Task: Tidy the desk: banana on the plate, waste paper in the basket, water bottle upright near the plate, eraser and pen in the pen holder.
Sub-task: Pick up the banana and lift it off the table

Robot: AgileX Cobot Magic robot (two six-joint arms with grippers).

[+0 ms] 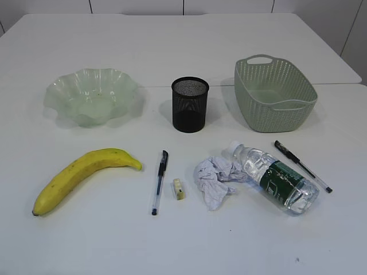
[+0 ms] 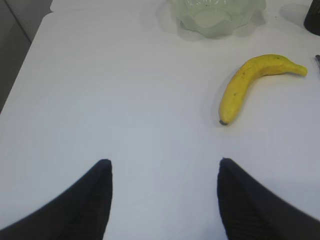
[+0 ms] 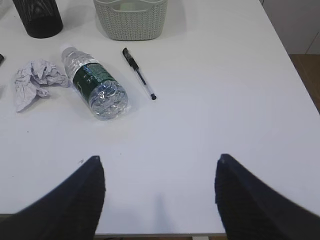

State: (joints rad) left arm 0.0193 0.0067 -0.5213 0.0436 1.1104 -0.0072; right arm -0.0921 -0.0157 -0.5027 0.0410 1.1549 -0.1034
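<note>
The banana point(image 1: 83, 175) is seen lying flat on the desk point(image 1: 183, 246) at the front left, its long axis running on a slant from the blunt end nearest the camera up to the stem end, which is turned toward the blue pen point(image 1: 160, 181). The plate point(image 1: 92, 95) is set behind it, well apart, and nothing is held in it. In the left wrist view the banana point(image 2: 250, 82) is found ahead and to the right of the left gripper point(image 2: 165, 172), whose jaws are parted wide over bare tabletop with nothing between them; the plate point(image 2: 217, 17) is seen beyond. The left arm is judged the nearer one, and a grasp across the banana's middle would call for the jaws to be turned square to that slanted axis. Further right, the eraser point(image 1: 179, 188) is placed just beside the blue pen, the waste paper point(image 1: 215, 179) is touching the water bottle point(image 1: 278, 179), which lies on its side, and a black pen point(image 1: 302, 166) rests near it. The pen holder point(image 1: 190, 104) and the basket point(image 1: 274, 91) are standing behind. The right gripper point(image 3: 160, 172) is likewise spread open and empty.
</note>
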